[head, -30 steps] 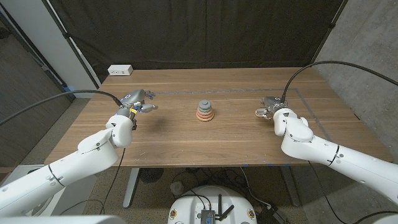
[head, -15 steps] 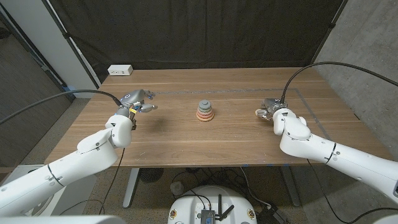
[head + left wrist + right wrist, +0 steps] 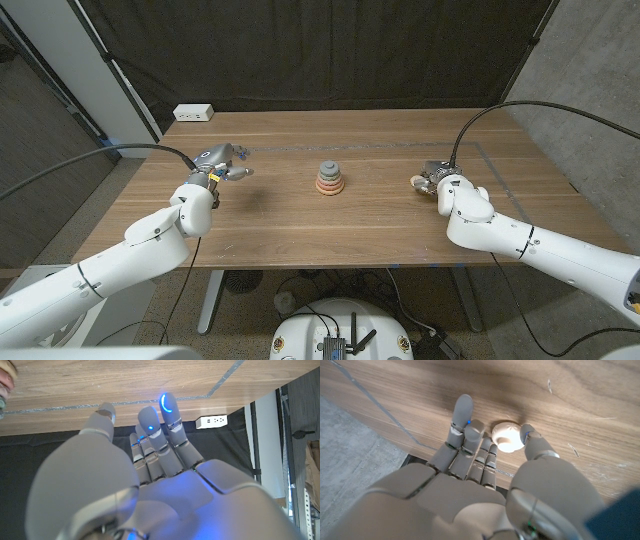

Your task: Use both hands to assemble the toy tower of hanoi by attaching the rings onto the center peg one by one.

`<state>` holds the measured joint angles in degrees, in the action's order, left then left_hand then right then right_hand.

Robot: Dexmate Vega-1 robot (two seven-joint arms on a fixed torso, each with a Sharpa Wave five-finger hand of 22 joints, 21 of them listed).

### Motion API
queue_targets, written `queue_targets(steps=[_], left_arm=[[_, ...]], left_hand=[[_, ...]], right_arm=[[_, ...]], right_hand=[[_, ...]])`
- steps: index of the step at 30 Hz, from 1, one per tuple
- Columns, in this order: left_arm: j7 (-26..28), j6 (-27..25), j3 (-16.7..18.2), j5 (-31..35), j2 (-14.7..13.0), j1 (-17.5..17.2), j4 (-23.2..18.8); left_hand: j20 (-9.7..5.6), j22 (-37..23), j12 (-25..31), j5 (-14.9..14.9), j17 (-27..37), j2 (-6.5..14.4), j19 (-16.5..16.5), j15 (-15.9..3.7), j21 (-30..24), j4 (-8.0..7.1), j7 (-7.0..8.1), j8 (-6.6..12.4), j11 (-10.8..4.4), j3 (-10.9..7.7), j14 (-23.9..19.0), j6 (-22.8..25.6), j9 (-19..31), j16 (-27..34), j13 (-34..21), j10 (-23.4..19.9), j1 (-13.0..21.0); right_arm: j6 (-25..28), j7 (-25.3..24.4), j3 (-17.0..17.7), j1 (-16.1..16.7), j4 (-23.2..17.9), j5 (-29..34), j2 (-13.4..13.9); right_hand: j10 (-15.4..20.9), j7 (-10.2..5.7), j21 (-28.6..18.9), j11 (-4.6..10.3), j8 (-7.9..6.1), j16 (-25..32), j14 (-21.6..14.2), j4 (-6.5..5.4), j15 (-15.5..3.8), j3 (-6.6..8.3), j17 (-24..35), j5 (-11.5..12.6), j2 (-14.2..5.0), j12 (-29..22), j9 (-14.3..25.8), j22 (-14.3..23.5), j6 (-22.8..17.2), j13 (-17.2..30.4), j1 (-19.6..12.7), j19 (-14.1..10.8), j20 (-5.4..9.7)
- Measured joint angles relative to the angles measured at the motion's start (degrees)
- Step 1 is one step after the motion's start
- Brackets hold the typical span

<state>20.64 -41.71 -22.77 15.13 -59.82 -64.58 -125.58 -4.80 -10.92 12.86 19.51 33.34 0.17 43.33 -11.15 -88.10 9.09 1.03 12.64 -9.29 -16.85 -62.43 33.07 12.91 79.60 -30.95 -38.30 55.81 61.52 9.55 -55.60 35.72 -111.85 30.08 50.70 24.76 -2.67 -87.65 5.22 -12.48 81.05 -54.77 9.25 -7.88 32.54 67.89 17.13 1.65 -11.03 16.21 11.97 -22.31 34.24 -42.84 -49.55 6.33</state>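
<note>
We see the stacked ring tower [image 3: 329, 179] at the table [image 3: 300, 220] centre, our left hand [image 3: 222, 161] holding nothing with fingers [image 3: 167, 410] spread, our right hand [image 3: 432, 173] loosely open, fingertips [image 3: 464, 407] beside a cream ring [image 3: 507, 440], no clear grip.

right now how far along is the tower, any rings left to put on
Done: several rings already sit stacked on the center peg, a grey one on top. In hand: the right hand is at a small cream ring lying on the table, fingers around it, not lifted. The left hand holds nothing. Left: getting that ring onto the peg.
</note>
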Motion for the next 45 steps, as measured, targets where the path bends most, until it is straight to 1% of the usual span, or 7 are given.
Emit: queue_targets(steps=[17,22,24,29,32,35,45], left_arm=[[-0.43,0.16,-0.55,-0.12,0.07,0.55,0.54],[-0.50,0.30,-0.59,-0.24,0.09,0.61,0.67],[-0.51,0.34,-0.59,-0.29,0.09,0.62,0.70],[-0.55,0.41,-0.59,-0.44,0.09,0.62,0.71],[-0.56,0.44,-0.60,-0.51,0.05,0.63,0.71],[-0.57,0.44,-0.59,-0.56,-0.02,0.62,0.68],[-0.56,0.62,-0.26,-0.81,-0.14,0.31,0.48]], left_hand=[[0.00,-0.01,0.00,0.22,0.28,0.30,0.00,0.00,0.00,-0.07,0.15,0.00,0.06,-0.40,0.00,1.00,0.00,0.00,0.01,-0.70,-0.30],[0.00,-0.01,0.00,0.22,0.47,0.30,0.00,0.00,0.00,-0.06,0.00,0.00,0.10,-0.72,0.00,1.23,0.29,0.00,-0.11,-1.18,-0.30],[0.00,-0.10,0.00,0.22,0.50,0.53,0.00,0.00,0.00,-0.08,-0.09,0.00,0.11,-1.03,0.00,1.34,0.29,0.00,-0.27,-1.18,-0.53],[0.00,-0.15,0.00,0.22,0.84,0.76,0.00,0.00,0.00,0.08,-0.02,0.00,0.17,-1.18,0.00,1.82,0.29,0.00,-0.27,-1.64,-0.76],[0.00,-0.43,0.00,0.22,1.08,0.75,0.00,0.00,0.42,0.01,-0.02,0.00,0.09,-1.59,0.00,1.82,0.29,0.00,-0.47,-1.75,-0.75],[0.00,-0.43,0.00,0.22,1.08,0.75,0.00,0.00,0.44,0.09,0.10,0.00,0.10,-1.67,0.00,1.94,0.29,0.00,-0.53,-1.76,-0.75],[0.00,-0.42,0.00,0.62,1.33,0.97,0.00,0.00,0.44,0.16,0.07,0.00,0.10,-2.22,0.00,2.34,0.28,0.00,-0.53,-2.35,-0.98]], right_arm=[[1.17,0.99,-2.73,-2.27,1.38,-0.14,-0.48],[1.23,0.98,-3.22,-2.48,1.57,-0.17,-0.57],[1.22,0.82,-3.33,-2.48,1.64,-0.26,-0.61],[1.08,0.01,-3.31,-2.26,1.75,-0.56,-0.75],[0.76,-0.69,-3.03,-1.91,1.77,-0.86,-0.83],[0.49,-1.36,-2.72,-1.54,1.77,-1.08,-0.88],[-0.07,-3.33,-2.02,-0.46,1.62,-1.36,-0.96]], right_hand=[[0.86,-0.61,0.00,0.42,-0.26,-0.14,0.00,-0.02,0.00,-0.03,0.10,-0.27,0.00,-0.45,-0.25,0.01,-0.62,-0.33,0.00,-0.01,0.00],[2.53,-1.97,-0.26,1.03,-0.69,0.10,-0.78,0.17,-0.14,-0.49,0.87,-0.29,0.00,-1.55,-0.27,0.17,-1.97,-0.21,0.00,0.00,0.00],[4.80,-2.78,-0.51,1.79,-1.12,0.33,-1.18,0.24,-0.54,-0.56,1.09,-0.29,-0.02,-2.40,-0.43,0.36,-2.79,0.49,-0.01,-0.03,0.01],[9.70,-4.15,-1.15,3.23,-2.51,2.56,-4.36,0.24,-1.40,-0.56,2.01,-0.30,-0.47,-3.78,-0.66,1.07,-6.05,2.14,-0.47,-2.92,0.65],[10.98,-5.09,-1.15,2.69,-3.47,4.41,-6.49,0.25,-2.51,-0.56,2.28,-0.32,-0.85,-4.45,-0.92,1.50,-8.43,2.92,-0.85,-4.46,1.33],[13.61,-5.78,-1.15,4.05,-4.11,5.64,-8.05,0.33,-3.30,-0.64,2.28,0.00,-0.86,-4.78,-0.98,1.77,-10.13,3.67,-0.85,-5.99,1.65],[15.83,-5.31,-1.15,3.49,-5.38,7.15,-10.39,0.14,-4.63,-0.45,2.55,0.27,-1.11,-5.10,-1.23,2.31,-12.32,4.94,-1.07,-7.83,2.67]])
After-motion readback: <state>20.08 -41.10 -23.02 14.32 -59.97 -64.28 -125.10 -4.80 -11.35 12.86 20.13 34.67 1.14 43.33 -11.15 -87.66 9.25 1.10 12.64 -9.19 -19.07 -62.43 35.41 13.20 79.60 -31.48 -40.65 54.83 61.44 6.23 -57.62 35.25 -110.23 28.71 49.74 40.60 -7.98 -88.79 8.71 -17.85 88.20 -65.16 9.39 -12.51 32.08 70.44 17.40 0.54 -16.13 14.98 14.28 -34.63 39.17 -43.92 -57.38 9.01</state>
